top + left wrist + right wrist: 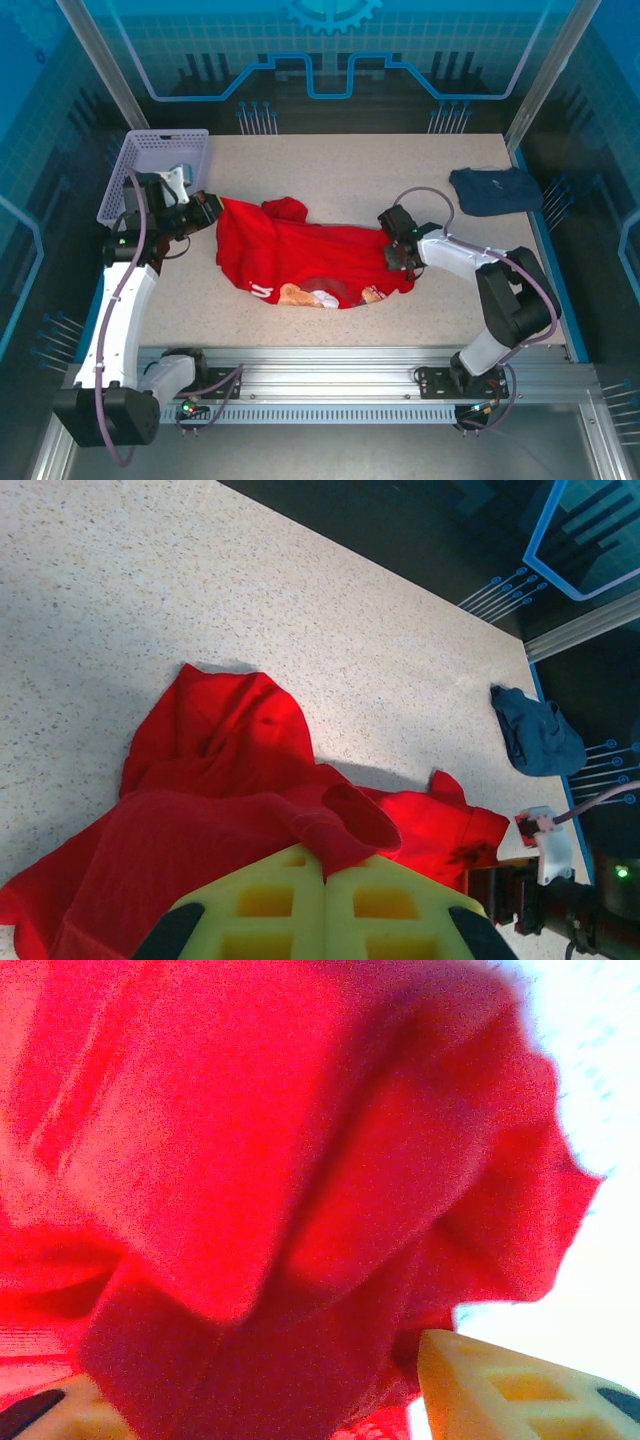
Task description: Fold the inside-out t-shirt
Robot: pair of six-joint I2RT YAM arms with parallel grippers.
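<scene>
The inside-out t-shirt (300, 255) lies crumpled mid-surface (350, 170), left end effector (210, 213) clamped on its edge, right end effector (398, 256) apart around bunched cloth, grip unclear, so a pull may slip that side free and bunch the far sleeve.

you're looking at the bright red t-shirt (300, 255) lying rumpled and stretched left to right across the middle of the surface (400, 170), one sleeve bunched at its far side, tan-and-white print peeking out along its near edge.
</scene>
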